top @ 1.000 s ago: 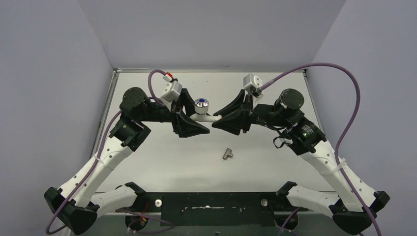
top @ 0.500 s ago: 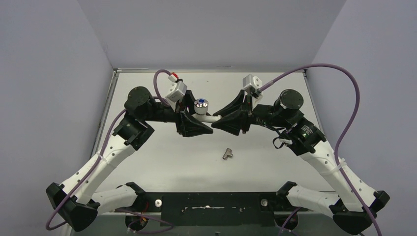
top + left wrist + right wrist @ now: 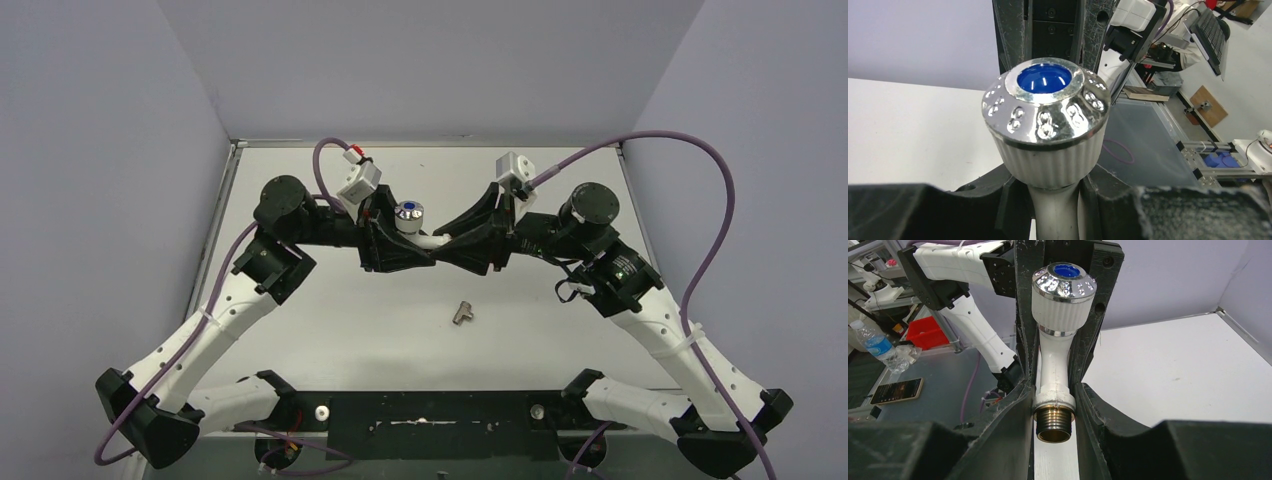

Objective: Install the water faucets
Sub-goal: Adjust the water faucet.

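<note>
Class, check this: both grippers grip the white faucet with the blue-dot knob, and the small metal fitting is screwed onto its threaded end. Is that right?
Not quite. The top view shows the metal fitting lying loose on the table, apart from the faucet. The left gripper and right gripper do both grip that faucet.

Left end effector (image 3: 418, 250) and right end effector (image 3: 452, 248) meet tip-to-tip, both clamped.

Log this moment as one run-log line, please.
phase: two-arm hold | left gripper: shut on faucet stem | right gripper: shut on faucet near threaded end | fitting: loose on table, untouched
</note>
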`<move>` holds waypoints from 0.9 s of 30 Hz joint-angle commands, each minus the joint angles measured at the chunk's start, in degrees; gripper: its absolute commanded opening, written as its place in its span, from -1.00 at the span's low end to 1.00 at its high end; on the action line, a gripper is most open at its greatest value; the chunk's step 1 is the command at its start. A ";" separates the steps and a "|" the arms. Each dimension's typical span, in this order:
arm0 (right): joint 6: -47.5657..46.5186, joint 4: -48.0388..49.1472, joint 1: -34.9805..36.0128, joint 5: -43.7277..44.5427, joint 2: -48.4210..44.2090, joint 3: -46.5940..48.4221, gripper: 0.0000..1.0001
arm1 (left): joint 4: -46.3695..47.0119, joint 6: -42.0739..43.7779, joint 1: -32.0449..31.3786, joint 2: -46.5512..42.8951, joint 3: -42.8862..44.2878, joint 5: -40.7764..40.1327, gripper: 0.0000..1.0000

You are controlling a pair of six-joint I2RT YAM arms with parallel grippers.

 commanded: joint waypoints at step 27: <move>-1.40 1.91 1.10 -1.60 1.53 2.33 -1.00 | 2.79 -1.06 -0.93 3.25 6.11 0.37 -0.64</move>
